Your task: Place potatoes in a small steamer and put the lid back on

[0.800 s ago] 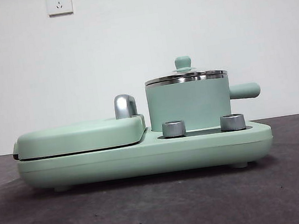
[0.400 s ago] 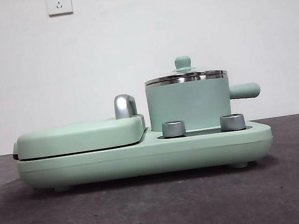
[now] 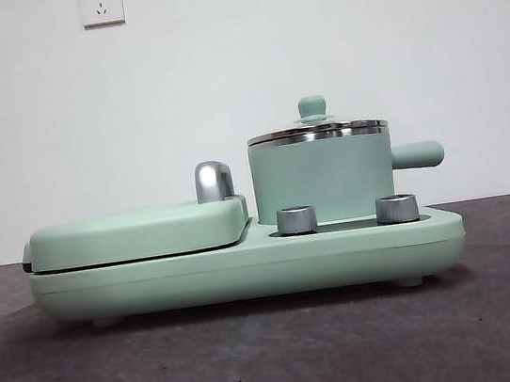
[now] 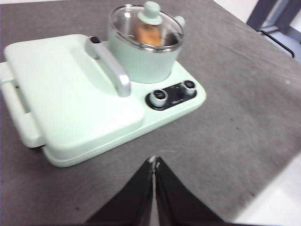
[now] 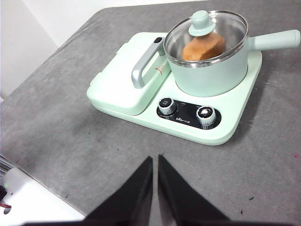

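The mint-green small steamer (image 3: 323, 179) stands on the right half of the appliance, its stubby handle pointing right. Its clear-glass lid (image 3: 315, 126) with a green knob sits flat on the steel rim. Through the glass of the lid (image 5: 221, 28) an orange-brown potato (image 5: 203, 47) lies inside the small steamer (image 5: 211, 70); the left wrist view shows the potato (image 4: 147, 34) there too. My left gripper (image 4: 154, 162) is shut and empty, off the appliance's front. My right gripper (image 5: 154, 160) is also shut and empty, well back from the steamer. Neither arm appears in the front view.
The mint-green appliance base (image 3: 246, 263) carries a flat griddle cover (image 3: 137, 233) with a chrome handle (image 3: 213, 180) on its left half and two silver dials (image 3: 296, 219) in front of the steamer. Dark grey tabletop surrounds it; its edges show in both wrist views.
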